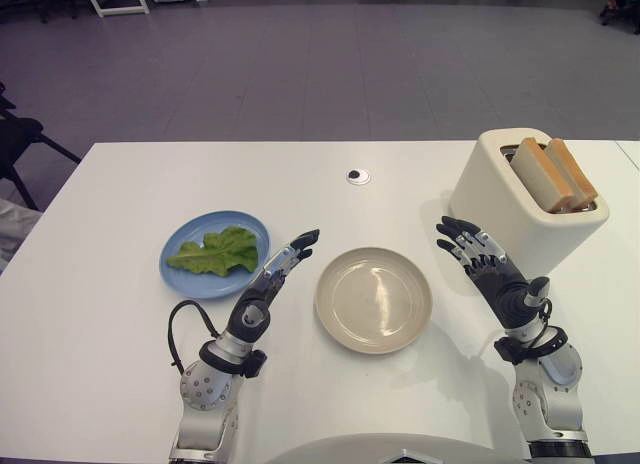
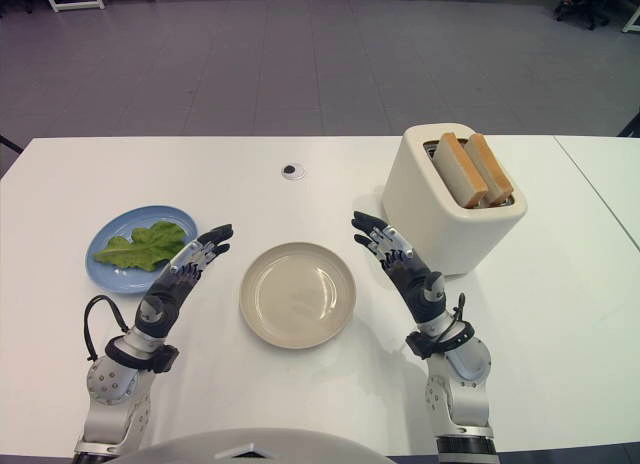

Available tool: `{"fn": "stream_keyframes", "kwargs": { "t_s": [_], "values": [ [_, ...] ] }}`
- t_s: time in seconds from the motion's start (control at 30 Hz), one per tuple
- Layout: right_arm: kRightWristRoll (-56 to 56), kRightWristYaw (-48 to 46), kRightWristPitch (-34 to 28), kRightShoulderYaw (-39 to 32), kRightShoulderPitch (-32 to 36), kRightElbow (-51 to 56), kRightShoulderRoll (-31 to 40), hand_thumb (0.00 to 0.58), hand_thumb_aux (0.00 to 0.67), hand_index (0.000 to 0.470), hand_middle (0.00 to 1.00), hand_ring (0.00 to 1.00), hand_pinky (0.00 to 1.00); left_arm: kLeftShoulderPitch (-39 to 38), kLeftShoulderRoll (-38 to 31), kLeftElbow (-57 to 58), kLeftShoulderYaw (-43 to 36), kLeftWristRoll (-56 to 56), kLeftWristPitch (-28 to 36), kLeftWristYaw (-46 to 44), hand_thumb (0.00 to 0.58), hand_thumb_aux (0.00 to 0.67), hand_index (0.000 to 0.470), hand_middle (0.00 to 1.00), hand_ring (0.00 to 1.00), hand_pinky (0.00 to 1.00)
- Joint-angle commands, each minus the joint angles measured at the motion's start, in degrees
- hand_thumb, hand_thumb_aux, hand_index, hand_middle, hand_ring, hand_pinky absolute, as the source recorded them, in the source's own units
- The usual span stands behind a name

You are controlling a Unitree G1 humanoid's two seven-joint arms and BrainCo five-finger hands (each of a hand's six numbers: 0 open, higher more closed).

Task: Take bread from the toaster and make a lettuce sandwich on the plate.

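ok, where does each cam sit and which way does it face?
Left eye view: on the head, facing forward and down at the white table; left hand and right hand show, open, flanking the beige round plate.
Right eye view: same head, slightly rightward, same aim; same two hands.
Shared: cream toaster holding two bread slices, blue plate with green lettuce leaf.

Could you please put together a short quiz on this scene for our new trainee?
1. How many bread slices stand in the toaster?
2. True or false: the beige plate already holds bread.
3. The lettuce lies: A) on the blue plate; B) in the toaster; C) on the beige plate.

Key: 1 two; 2 false; 3 A.
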State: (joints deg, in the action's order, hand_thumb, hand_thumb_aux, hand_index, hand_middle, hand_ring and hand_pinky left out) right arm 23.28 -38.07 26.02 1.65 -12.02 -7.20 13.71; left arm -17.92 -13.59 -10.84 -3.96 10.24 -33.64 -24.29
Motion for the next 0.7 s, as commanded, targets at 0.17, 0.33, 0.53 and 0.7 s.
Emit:
{"fn": "stream_keyframes", "kwargs": {
  "t_s": [0.17, 0.33, 0.53, 0.7],
  "values": [
    [-0.79, -0.06, 0.06, -0.03, 0.03, 0.0, 0.38, 0.0, 0.0, 0.0, 0.0, 0.0, 0.0, -0.13, -0.33, 0.02, -0.3, -0.13, 0.61, -0.33, 0.0, 0.0, 0.0, 0.0, 0.0, 0.0],
    [-0.8, -0.06, 0.13, -0.02, 0.02, 0.03, 0.38, 0.0, 0.0, 0.0, 0.0, 0.0, 0.0, -0.18, -0.34, -0.04, -0.41, -0.08, 0.58, -0.45, 0.0, 0.0, 0.0, 0.0, 0.0, 0.0],
    [-0.78, 0.0, 0.3, -0.01, 0.01, -0.08, 0.3, 0.0, 0.0, 0.0, 0.0, 0.0, 0.0, -0.23, -0.36, 0.05, -0.46, -0.12, 0.51, -0.57, 0.0, 0.0, 0.0, 0.0, 0.0, 0.0],
    [-1.07, -1.0, 2.07, -0.11, -0.7, -3.23, 1.19, 0.0, 0.0, 0.0, 0.0, 0.0, 0.0, -0.42, -0.12, 0.18, -0.58, -0.48, 0.35, -0.4, 0.0, 0.0, 0.0, 0.0, 0.0, 0.0]
  ]
}}
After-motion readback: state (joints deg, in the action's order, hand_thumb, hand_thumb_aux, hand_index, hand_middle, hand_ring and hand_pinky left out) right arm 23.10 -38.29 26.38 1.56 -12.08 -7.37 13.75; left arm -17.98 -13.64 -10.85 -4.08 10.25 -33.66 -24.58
